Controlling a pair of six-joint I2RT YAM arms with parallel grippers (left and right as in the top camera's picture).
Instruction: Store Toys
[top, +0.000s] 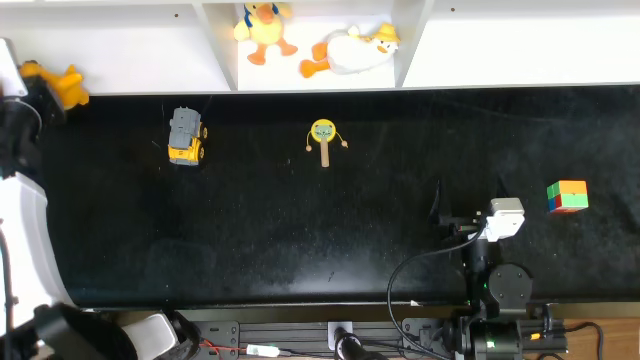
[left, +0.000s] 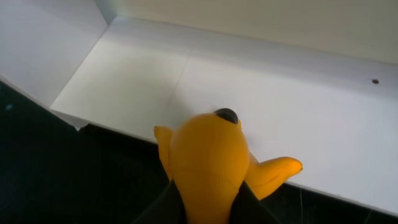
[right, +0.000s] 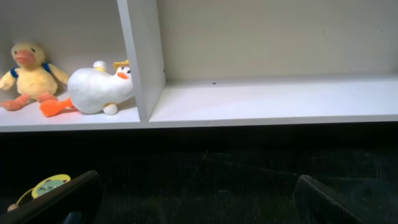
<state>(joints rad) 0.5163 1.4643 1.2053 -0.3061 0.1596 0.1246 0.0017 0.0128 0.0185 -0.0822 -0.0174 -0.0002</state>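
Top view: the left hand (top: 40, 97) is pinching an orange plush toy (top: 66, 86) at the left end of the shelf (top: 500, 60). A truck (top: 186, 135), rattle (top: 323, 139) and cube (top: 567, 197) are lying on the tabletop (top: 300, 230). Left wrist view: the toy is hanging at the shelf's front edge. Right wrist view: the right hand (right: 196, 208) is sitting spread wide, facing a yellow duck (right: 28, 71) and a white duck (right: 96, 90) in the middle compartment.

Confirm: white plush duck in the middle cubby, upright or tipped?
Tipped. The white duck lies on its side, orange feet toward the yellow duck, which sits upright beside it.
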